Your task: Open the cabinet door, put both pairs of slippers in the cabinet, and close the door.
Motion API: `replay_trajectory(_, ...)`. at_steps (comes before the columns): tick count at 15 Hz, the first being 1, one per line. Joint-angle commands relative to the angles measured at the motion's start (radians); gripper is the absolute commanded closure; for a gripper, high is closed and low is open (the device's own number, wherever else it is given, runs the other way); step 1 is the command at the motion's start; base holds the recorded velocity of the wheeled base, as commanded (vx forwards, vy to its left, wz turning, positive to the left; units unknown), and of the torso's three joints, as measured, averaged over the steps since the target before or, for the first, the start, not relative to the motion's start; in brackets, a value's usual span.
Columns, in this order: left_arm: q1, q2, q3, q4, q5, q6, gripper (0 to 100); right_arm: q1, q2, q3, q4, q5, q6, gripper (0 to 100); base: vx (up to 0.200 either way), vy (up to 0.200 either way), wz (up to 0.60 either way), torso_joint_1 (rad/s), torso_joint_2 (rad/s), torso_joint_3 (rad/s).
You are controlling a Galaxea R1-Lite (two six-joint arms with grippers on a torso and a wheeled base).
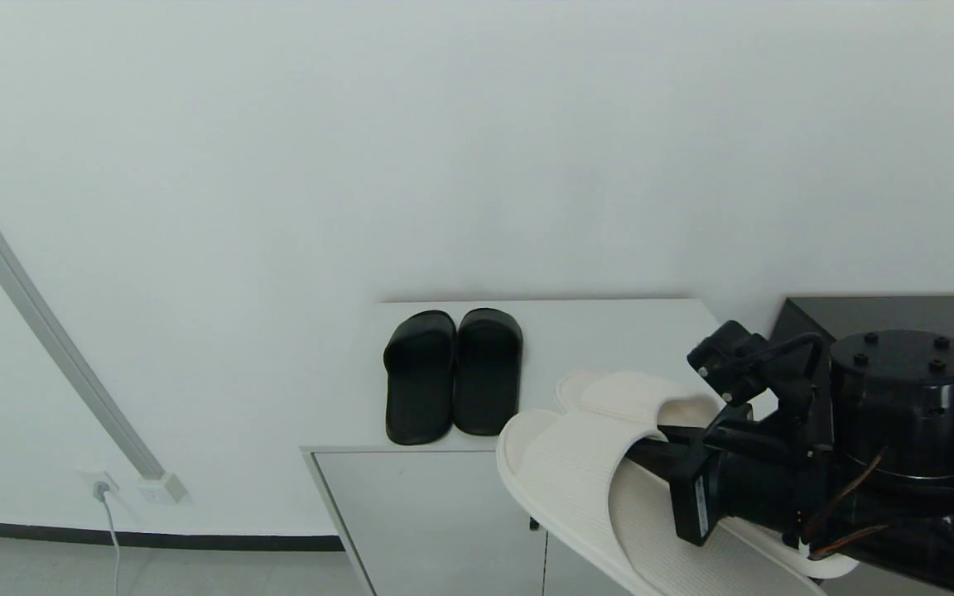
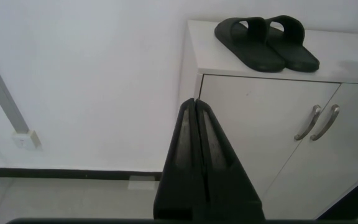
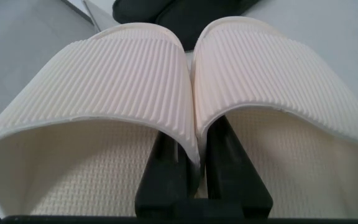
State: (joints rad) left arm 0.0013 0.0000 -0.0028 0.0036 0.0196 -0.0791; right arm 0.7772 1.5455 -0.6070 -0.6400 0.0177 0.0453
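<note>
Carrying the pair of cream ribbed fabric slippers (image 1: 585,472) in the right hand (image 3: 199,168) in front of a shut cabinet

Both dark fingers of the right hand reach in under the straps and pinch the two inner walls together, so the pair hangs toes forward over the front corner of the white two-door cabinet (image 2: 253,118). The pair of black rubber slides (image 1: 454,377) lies side by side on the cabinet's top, toes toward the wall. The left hand (image 2: 195,109) is pressed closed on nothing and points at the cabinet's front. The two slim metal handles (image 2: 316,122) stand upright at the seam where the doors meet, off the line of its fingers. Judged from this, the free left hand is the one placed to pull a door, and it would have to open and turn across a handle's long axis
</note>
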Motion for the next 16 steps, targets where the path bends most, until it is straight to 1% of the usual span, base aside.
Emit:
replay_trajectory(1,0.0,0.002,0.0,0.001,0.0,-0.001,100,0.008,-0.025,0.015,0.0,0.004,0.001,100,0.0,0.0,0.0,0.0,0.0,0.0)
replay_trajectory(10,0.0,0.002,0.0,0.001,0.0,-0.001,100,0.011,-0.012,0.02,-0.006,0.004,0.005,100,0.0,0.0,0.0,0.0,0.0,0.0)
replay_trajectory(16,0.0,0.002,0.0,0.001,0.0,-0.001,100,0.01,-0.012,0.038,-0.006,0.004,0.005,100,-0.2,0.0,0.0,0.003,0.0,0.005)
